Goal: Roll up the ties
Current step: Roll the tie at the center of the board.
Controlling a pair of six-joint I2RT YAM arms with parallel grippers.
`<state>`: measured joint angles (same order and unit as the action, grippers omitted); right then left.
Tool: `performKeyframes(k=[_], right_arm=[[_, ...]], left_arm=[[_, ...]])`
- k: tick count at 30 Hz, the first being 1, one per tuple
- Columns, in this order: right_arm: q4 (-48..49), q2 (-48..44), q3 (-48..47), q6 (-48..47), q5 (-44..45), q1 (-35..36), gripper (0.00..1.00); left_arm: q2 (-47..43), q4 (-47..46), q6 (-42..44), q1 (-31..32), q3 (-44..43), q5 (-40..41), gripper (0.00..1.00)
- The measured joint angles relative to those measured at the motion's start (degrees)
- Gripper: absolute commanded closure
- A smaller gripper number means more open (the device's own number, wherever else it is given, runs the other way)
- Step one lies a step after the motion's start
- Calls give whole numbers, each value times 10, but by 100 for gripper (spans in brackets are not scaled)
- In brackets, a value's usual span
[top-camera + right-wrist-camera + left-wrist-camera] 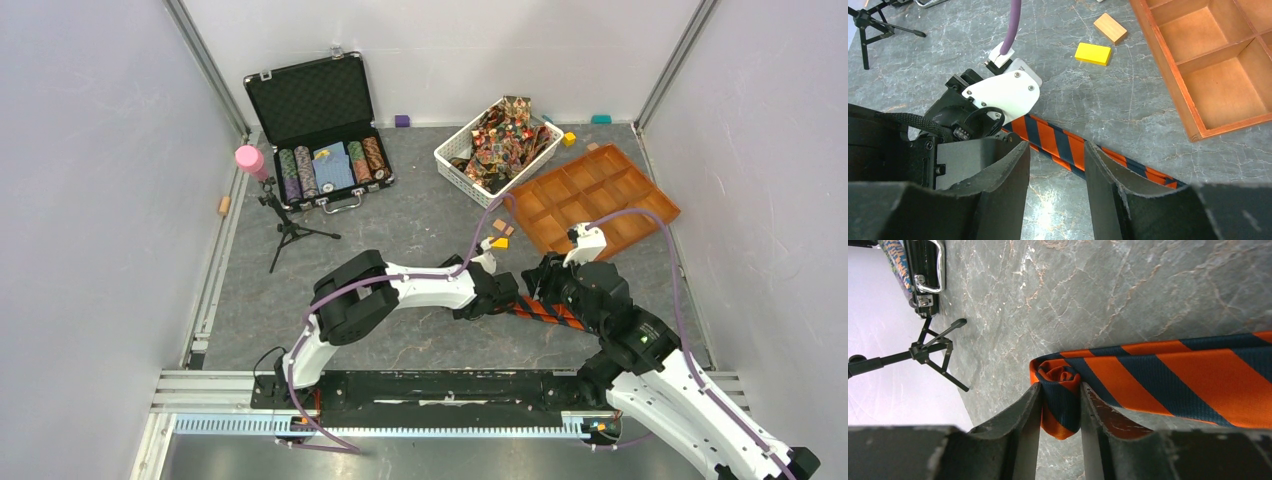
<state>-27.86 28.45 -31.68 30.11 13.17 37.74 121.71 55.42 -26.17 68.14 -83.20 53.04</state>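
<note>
- On the grey table [420, 225], an open black case [312, 100] with rows of poker chips [300, 175] is seen at 11 o'clock.
- A wooden tray [597, 197] lies at 2 o'clock.
- A white basket [458, 172] at 1 o'clock is filled with patterned ties [505, 135].
- The striped tie [1168, 375] is laid at 5 o'clock. Its rolled end is shown only by the left wrist view, pinched by the left gripper [1060, 407].
- The right gripper [1057, 170] is spread above the tie.

An open black case [310, 98] of poker chips [298, 172] stood upper left, a tripod [288, 228] beside it. A wooden tray [600, 190] lay upper right.
</note>
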Motion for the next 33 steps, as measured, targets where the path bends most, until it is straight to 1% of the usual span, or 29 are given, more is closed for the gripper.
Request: performKeyframes(k=[3,16,23,33], right_arm=[[-3,-1,0,0,0,0,50],[-16,-7,0,0,5,0,49],[-18,-7,0,0,5,0,49],[-18,-7,0,0,7,0,48]], left_arm=[[1,0,-2,4,-7,-10,57],[13,0,-17,14,-28,-39,54],[14,1,-21,14,-29,-39,45],[8,-7,-26,14,-29,-45,46]])
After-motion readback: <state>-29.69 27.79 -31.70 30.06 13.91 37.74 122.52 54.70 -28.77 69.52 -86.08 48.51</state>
